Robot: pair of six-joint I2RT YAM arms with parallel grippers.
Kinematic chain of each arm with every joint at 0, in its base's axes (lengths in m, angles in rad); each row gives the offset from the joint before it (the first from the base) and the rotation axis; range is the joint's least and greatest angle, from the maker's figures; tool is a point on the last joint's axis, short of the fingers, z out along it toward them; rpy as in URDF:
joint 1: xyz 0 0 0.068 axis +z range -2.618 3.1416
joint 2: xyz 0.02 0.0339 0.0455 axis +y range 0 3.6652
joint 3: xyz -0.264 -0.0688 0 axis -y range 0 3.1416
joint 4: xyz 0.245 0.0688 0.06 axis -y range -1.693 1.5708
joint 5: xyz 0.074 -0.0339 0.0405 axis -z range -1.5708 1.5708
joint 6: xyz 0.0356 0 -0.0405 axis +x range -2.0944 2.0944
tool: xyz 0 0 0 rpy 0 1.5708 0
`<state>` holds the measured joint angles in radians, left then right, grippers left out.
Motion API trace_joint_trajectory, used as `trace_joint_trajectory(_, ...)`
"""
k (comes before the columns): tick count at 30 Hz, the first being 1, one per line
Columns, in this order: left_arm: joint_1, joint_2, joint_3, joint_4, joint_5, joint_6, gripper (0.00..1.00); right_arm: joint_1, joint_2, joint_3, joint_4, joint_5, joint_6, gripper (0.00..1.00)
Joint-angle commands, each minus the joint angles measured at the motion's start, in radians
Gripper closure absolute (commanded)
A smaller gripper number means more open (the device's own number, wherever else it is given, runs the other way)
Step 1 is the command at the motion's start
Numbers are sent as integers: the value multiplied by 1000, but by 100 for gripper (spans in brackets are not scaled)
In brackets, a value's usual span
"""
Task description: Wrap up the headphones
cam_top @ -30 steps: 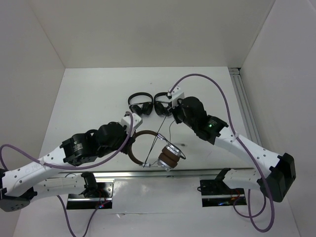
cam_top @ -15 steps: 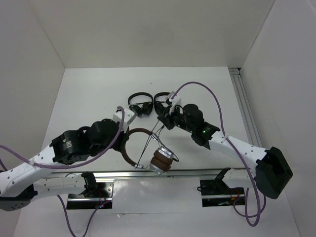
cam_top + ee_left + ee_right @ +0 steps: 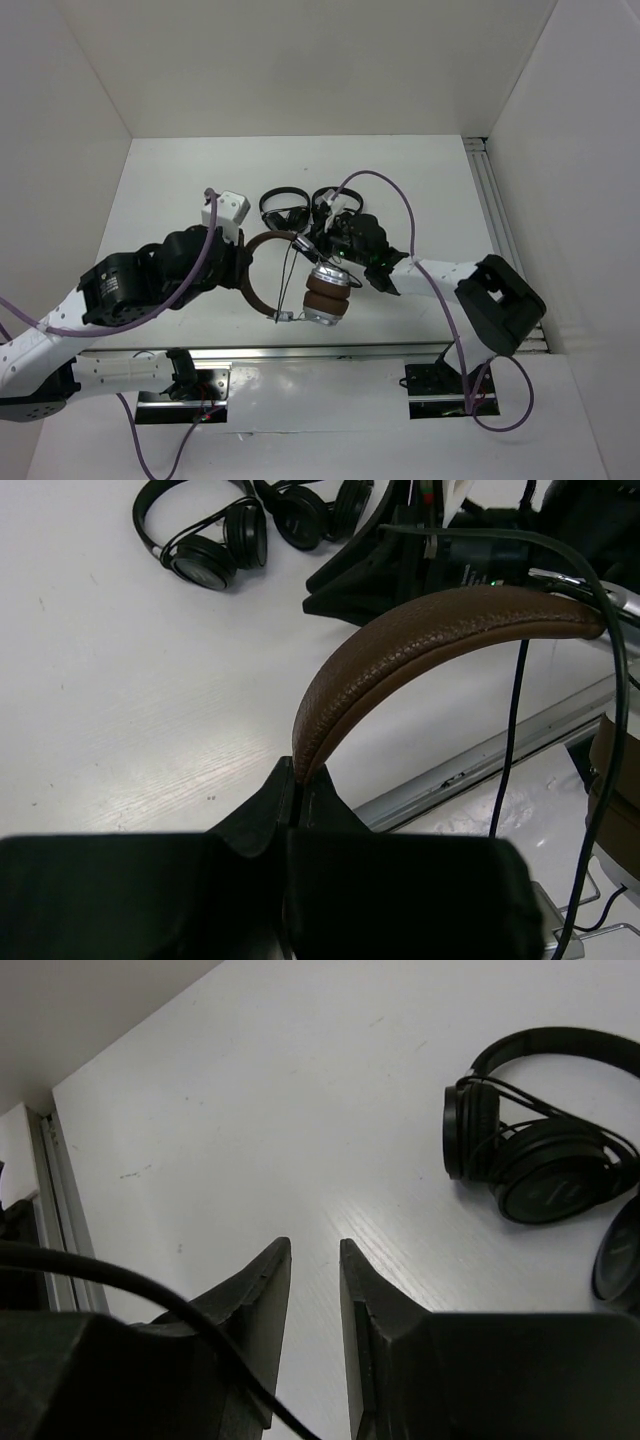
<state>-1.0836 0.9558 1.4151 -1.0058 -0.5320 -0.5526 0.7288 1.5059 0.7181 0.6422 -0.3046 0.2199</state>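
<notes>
My left tool (image 3: 297, 780) is clamped on the brown headband (image 3: 430, 630) of the headphones (image 3: 325, 296), which are near the front edge of the bench (image 3: 170, 190). Their thin black cable (image 3: 512, 730) is draped over the band. Just behind, my right tool (image 3: 312, 1260) has its fingers narrowly apart. Two black folded headphones (image 3: 283, 212) lie beyond.

Left arm (image 3: 60, 335): white links, bulky black joint housings behind the hand.
Right arm (image 3: 440, 272): same white-and-black build; small green light (image 3: 490, 581) near the wrist.
Cable (image 3: 375, 173): purple, looping along each arm.
Wrist block (image 3: 228, 207): white, boxy, above the left hand.
Right gripper (image 3: 312, 1245): matte black wedge fingers, flat inner faces.
</notes>
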Motion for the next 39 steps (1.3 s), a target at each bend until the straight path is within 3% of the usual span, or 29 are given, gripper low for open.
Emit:
trace_joint_trajectory(1,-4,-11,77,35,-75,-101,100,12,78,40,152,-10,39,66)
trace_joint_trajectory(18,-4,-22,199,-123,-332,-322,100,73,284,-132,410,36,119,70)
trace_joint_trajectory(27,37,60,275,-179,-367,-350,100,138,303,-238,482,130,128,76)
trace_joint_trajectory(30,103,81,252,-137,-344,-296,100,172,271,-264,465,195,128,97)
trace_joint_trajectory(35,212,115,187,-27,-247,-242,100,259,180,-302,433,337,102,100)
trace_joint_trajectory(36,224,115,167,-10,-221,-233,100,259,168,-302,409,347,92,100)
trace_joint_trajectory(37,225,115,166,-1,-221,-233,100,259,168,-302,392,357,91,93)
trace_joint_trajectory(38,225,115,157,-1,-221,-233,100,259,168,-289,381,370,91,80)
trace_joint_trajectory(39,225,115,157,-1,-221,-233,100,259,168,-289,381,371,91,56)
